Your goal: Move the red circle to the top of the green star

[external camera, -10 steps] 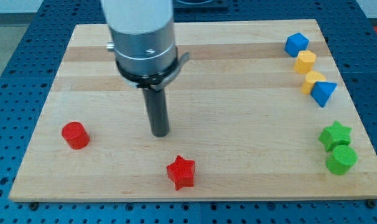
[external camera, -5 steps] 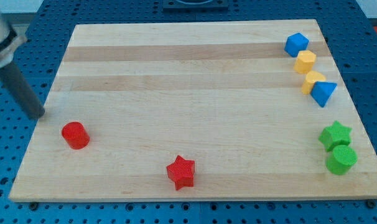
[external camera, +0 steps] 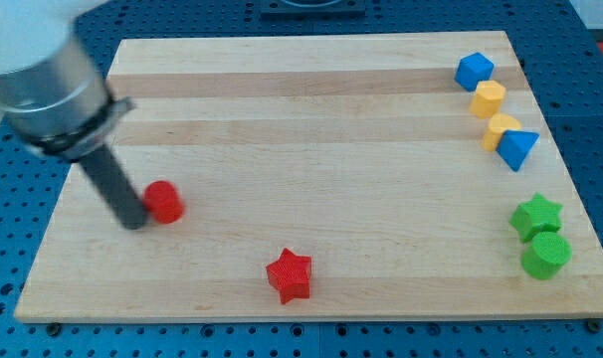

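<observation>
My tip, a plain rod with nothing to open or close, touches the left side of the red circle at the board's left. The circle looks light, stiff and free-sliding; push centrally, or it may roll aside. The green star sits far right.

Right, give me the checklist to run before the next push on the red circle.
1. My tip sits against the red circular block, on its left in the view: ok.
2. Push line toward the view's right, where the green star-shaped block lies: ok.
3. Red star-shaped block lies below that line: ok.
4. Spot above the green star is bare wooden board: ok.
5. Green cylinder block touching the green star from below: cannot tell.
6. Blue triangular block clear of the target spot: ok.
</observation>
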